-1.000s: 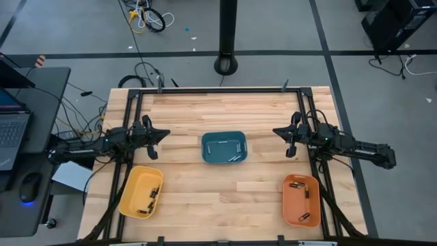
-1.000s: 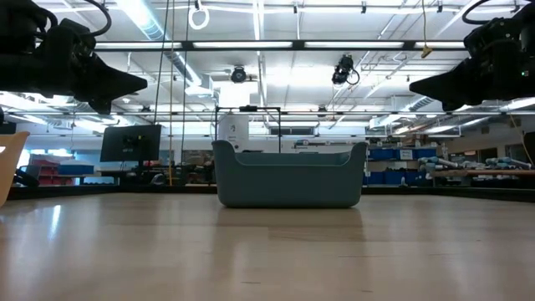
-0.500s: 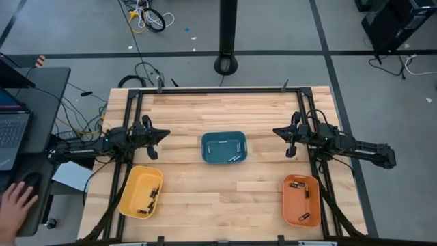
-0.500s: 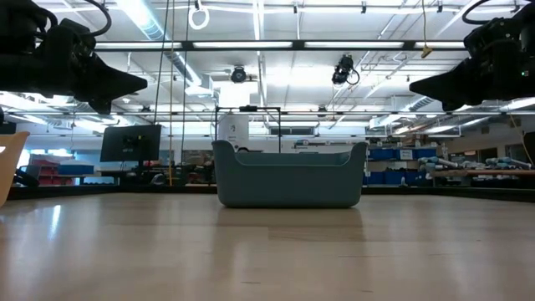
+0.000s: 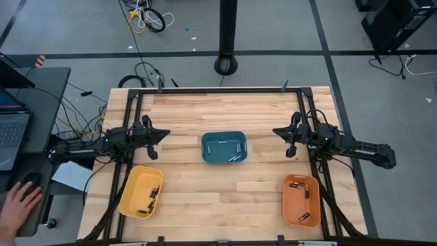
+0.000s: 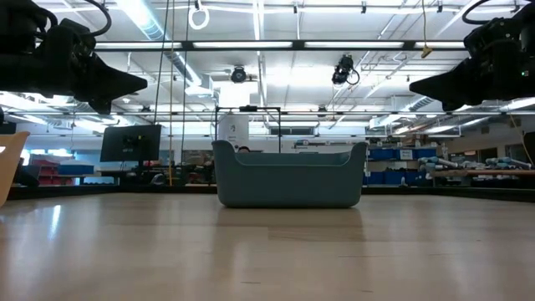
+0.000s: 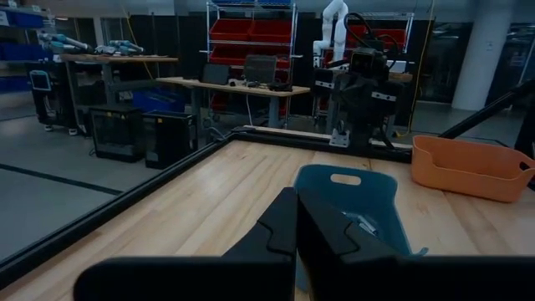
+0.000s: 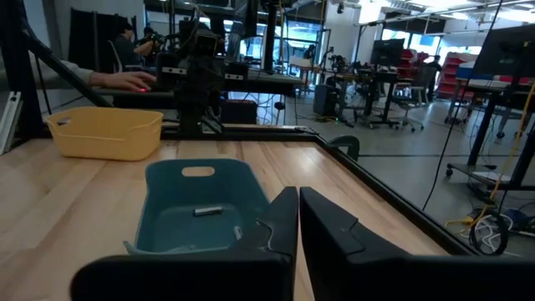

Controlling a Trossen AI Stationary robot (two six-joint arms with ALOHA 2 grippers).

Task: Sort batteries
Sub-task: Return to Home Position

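Observation:
A teal tray (image 5: 224, 147) stands on its base at the table's middle and holds a few small batteries (image 5: 234, 158); one battery (image 8: 208, 211) lies on its floor in the right wrist view. A yellow tray (image 5: 141, 191) near the left front holds several batteries (image 5: 151, 198). An orange tray (image 5: 301, 200) near the right front holds several more (image 5: 304, 193). My left gripper (image 5: 166, 133) hovers shut, left of the teal tray. My right gripper (image 5: 276, 130) hovers shut, right of it. Both point toward the teal tray (image 7: 347, 209) from above table height.
A black frame rail (image 5: 218, 90) borders the table's far edge and sides. Bare wood lies between the trays. A person's hand (image 5: 17, 205) rests at a mouse on the desk left of the table, beside a laptop (image 5: 10, 133).
Both arms have kept still. A person's hand has come into view on the desk left of the table and settled at the mouse.

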